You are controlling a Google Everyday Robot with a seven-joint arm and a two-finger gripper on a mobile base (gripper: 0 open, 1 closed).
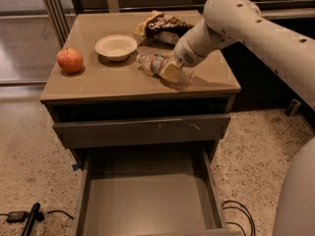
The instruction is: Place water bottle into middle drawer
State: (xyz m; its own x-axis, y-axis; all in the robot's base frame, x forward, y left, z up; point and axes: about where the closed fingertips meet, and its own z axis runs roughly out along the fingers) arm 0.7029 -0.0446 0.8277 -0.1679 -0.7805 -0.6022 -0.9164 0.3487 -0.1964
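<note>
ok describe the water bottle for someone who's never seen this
Look at the flat tan top of the grey-brown cabinet. Towards its right front, under the white arm's claw, lies a small clear crinkled plastic bottle on its side. Unlike the round white bowl and dark snack bag beside it, it is see-through with a coloured label band.

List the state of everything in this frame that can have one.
water bottle, lying on its side on the cabinet top
gripper, down on the water bottle, right of the cabinet top's middle
middle drawer, pulled open, nothing in it
upper drawer, shut
bowl, upright, looks empty
apple, whole, resting at the left of the top
snack bag, crumpled, lying behind the bottle
</note>
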